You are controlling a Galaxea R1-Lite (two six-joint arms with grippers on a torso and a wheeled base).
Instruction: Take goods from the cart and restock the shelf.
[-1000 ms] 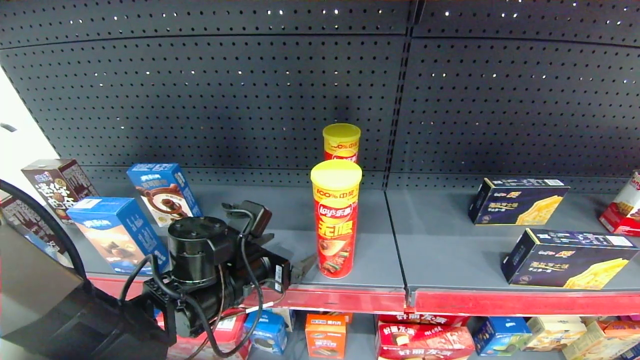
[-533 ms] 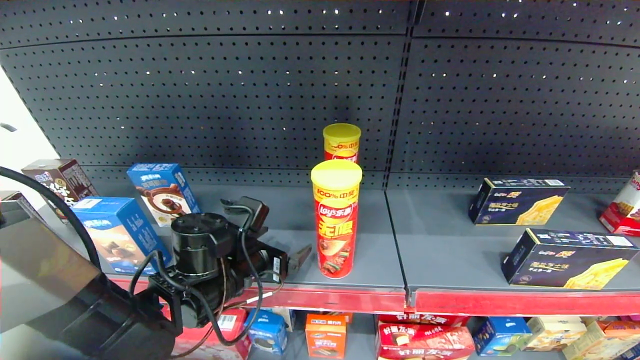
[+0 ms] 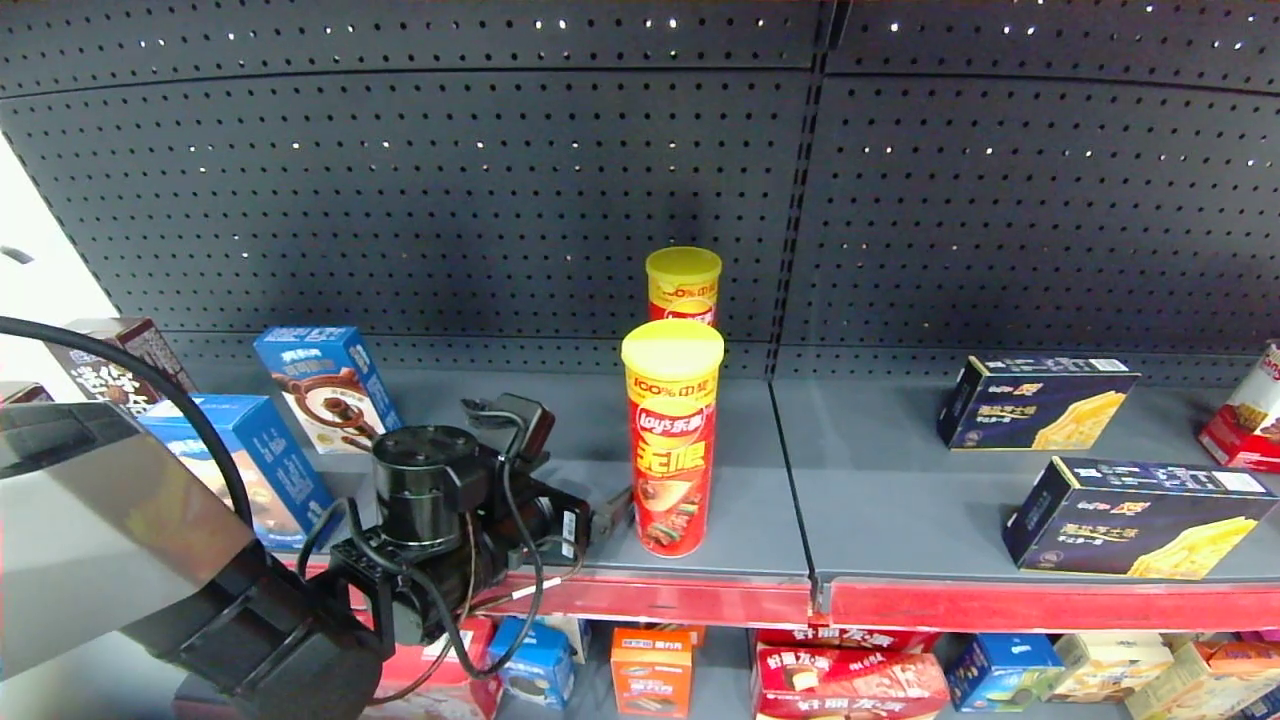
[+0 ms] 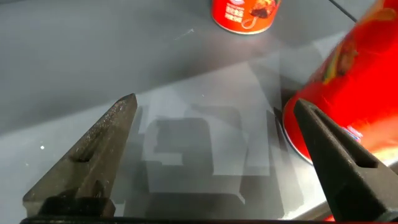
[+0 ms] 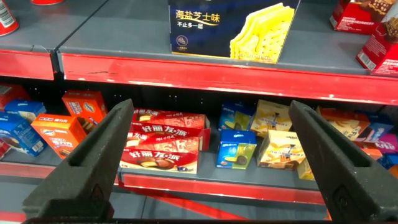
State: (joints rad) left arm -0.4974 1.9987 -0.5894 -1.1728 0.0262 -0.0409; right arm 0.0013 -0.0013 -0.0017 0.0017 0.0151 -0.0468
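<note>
Fingers (image 4: 93,163) spread wide and holding nothing, the left gripper (image 4: 214,104) sits low over the grey shelf (image 3: 890,500) at its front edge, just beside the front chip can (image 3: 672,450). From the left wrist view, one finger lies right against the outline of that red can (image 4: 348,81), though whether they touch cannot be told. The can stands upright with its yellow lid on, close to the shelf's red front edge (image 3: 1000,603) and near the seam between the two shelf panels. A second can (image 3: 683,285) of the same kind stands upright directly behind it, at the back edge against the perforated back panel (image 3: 500,200).

The right gripper (image 5: 211,107) is likewise wide open and empty, held out in front of the red front edge, facing the stocked lower shelf, where red boxes (image 5: 163,152) lie stacked.

Toward the shelf's left end stand two blue boxes (image 3: 240,465) (image 3: 328,385), one at the front edge and one behind it, with a brown box (image 3: 130,360) farther left. On the right panel two navy cracker boxes (image 3: 1035,402) (image 3: 1135,518) sit one behind the other, well apart from the cans, and a red box (image 3: 1245,415) stands at the far right end.
</note>
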